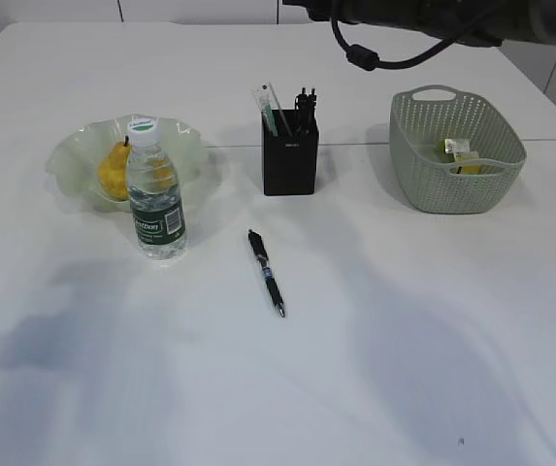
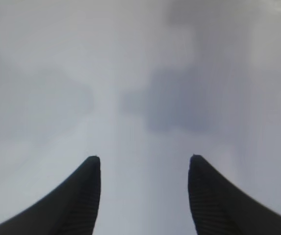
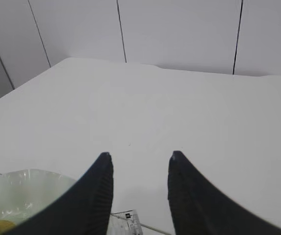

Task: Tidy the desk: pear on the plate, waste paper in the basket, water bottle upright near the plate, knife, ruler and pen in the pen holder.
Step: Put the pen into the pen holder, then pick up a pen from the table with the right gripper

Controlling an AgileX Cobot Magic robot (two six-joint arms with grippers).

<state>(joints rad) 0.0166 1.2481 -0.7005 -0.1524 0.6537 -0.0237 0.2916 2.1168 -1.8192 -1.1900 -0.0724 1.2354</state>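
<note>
On the white counter (image 1: 375, 388) the pear (image 1: 113, 170) lies in the pale green plate (image 1: 69, 160) at about 10 o'clock from the centre. The bottle (image 1: 155, 189) stands upright just in front of the plate, at its 5 o'clock edge. The black holder (image 1: 290, 155) sits near 12 o'clock with several items standing in it; which ones cannot be told. The pen (image 1: 267, 272) lies flat on the counter at the holder's 6 o'clock, well apart from it. The basket (image 1: 423, 180) is at 2 o'clock, with paper (image 1: 462, 153) inside.

The left fingers (image 2: 144, 164) are spread wide over bare counter, holding nothing. The right fingers (image 3: 140, 159) stand apart, empty, above the far counter, with the plate's rim at their 7 o'clock.
</note>
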